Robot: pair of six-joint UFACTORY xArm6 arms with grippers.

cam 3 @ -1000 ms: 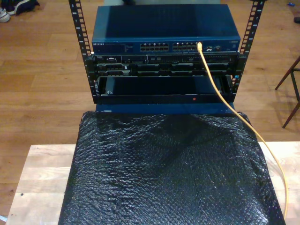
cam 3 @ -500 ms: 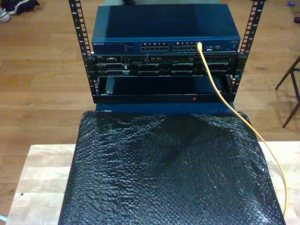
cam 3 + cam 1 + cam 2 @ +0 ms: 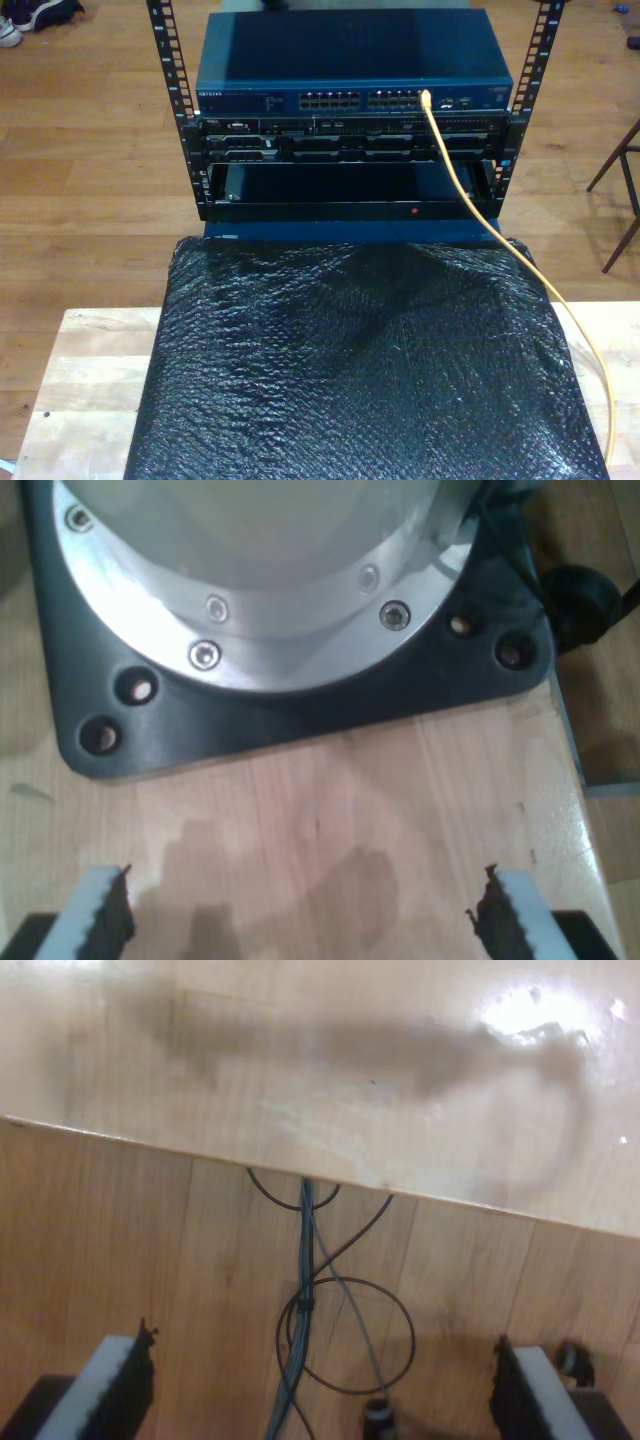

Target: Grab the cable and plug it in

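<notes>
In the exterior view, the cable (image 3: 470, 200) is plugged into a port near the right end of the blue network switch (image 3: 350, 60) at the top of the black rack (image 3: 350, 160). From there it drops across the front of the units below, runs over the right edge of the black textured sheet (image 3: 360, 360), and curves down the exterior view's right side until it is cut off at the bottom edge, so its other end cannot be seen. The clear plug at the port is too small to make out. The sheet covers most of the pale wooden tabletop (image 3: 95, 380), which shows at both lower sides. A chair leg (image 3: 625, 190) is cut off at the right edge, and shoes (image 3: 30, 15) at the top left corner.

In the first wrist view, my first claw (image 3: 300, 920) has its fingers spread wide apart with nothing between them. Only the toothed fingertips (image 3: 100, 915) show, cropped by the frame. Beyond them lies bare light wood and a black base plate (image 3: 300, 695) carrying a silver bolted flange (image 3: 250, 580), itself cut off.

In the second wrist view, my second claw (image 3: 325, 1390) is likewise wide apart and empty, above the edge of a glossy tabletop (image 3: 320, 1090), blurred by glare. Below it, thin dark wires (image 3: 320, 1310) loop on the wooden floor (image 3: 100, 1260); where they lead is hidden.
</notes>
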